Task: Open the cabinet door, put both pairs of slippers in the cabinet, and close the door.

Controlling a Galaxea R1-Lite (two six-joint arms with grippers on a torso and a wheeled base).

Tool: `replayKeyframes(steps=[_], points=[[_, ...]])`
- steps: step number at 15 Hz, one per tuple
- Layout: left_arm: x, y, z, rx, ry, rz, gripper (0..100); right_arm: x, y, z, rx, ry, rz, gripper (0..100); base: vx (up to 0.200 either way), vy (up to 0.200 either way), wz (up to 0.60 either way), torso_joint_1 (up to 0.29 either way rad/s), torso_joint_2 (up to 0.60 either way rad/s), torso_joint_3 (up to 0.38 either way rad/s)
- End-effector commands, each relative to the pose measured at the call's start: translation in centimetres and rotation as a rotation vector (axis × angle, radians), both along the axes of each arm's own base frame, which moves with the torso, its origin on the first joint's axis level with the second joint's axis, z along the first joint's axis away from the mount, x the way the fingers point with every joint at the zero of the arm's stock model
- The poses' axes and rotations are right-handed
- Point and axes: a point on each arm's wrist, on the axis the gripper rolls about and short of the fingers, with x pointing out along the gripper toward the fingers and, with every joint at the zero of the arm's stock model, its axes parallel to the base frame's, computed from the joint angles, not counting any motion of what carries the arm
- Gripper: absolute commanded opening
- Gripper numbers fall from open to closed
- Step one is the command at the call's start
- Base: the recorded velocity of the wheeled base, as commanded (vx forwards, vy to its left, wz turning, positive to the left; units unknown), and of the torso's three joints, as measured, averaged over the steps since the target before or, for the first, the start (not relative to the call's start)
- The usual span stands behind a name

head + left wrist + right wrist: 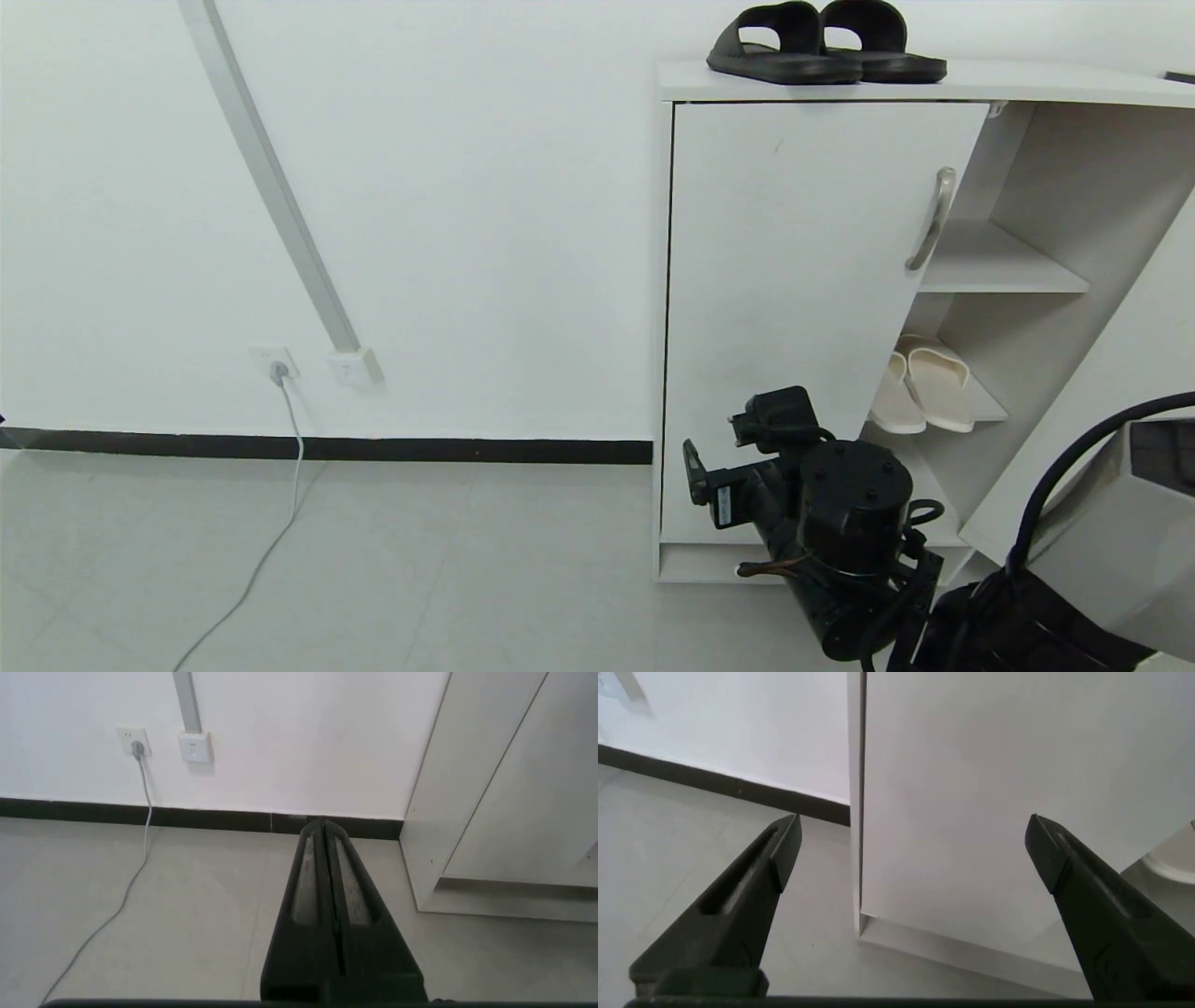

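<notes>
The cabinet (1027, 86) and its door (794, 280) are plain white, with a dull silver handle (934, 219). The black slippers (794, 61) and the cream slippers (934, 387) are each one solid colour, unpatterned. The wall (467, 187) is white, edged by a black skirting strip (327, 448) above the pale grey tiled floor (420, 569).

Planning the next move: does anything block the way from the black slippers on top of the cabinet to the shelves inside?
Nothing visible does. Below the black slippers the door is shut, but the cabinet is open to its right; the upper shelf looks bare, and the white slippers sit on the lower one.
</notes>
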Motion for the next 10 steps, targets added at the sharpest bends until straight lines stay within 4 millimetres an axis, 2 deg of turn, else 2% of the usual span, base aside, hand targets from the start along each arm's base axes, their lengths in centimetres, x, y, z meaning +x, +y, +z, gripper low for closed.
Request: replayKeyframes(steps=[1, 4, 7, 10], points=[[-0.01, 0.00, 0.00, 0.001, -0.002, 0.001, 0, -0.02, 0.01, 0.02, 0.000, -0.001, 0.001, 100, 0.000, 0.000, 0.00, 0.000, 0.00, 0.000], [-0.01, 0.00, 0.00, 0.001, -0.002, 0.001, 0, -0.02, 0.01, 0.02, 0.000, -0.001, 0.001, 100, 0.000, 0.000, 0.00, -0.002, -0.07, -0.074], [-0.01, 0.00, 0.00, 0.001, -0.002, 0.001, 0, -0.08, -0.06, 0.33, 0.005, -0.007, 0.001, 100, 0.000, 0.000, 0.00, 0.028, -0.22, -0.336], [-0.01, 0.00, 0.00, 0.001, -0.002, 0.001, 0, -0.15, -0.14, 0.56, 0.010, -0.011, 0.001, 100, 0.000, 0.000, 0.00, 0.043, -0.56, -0.367]])
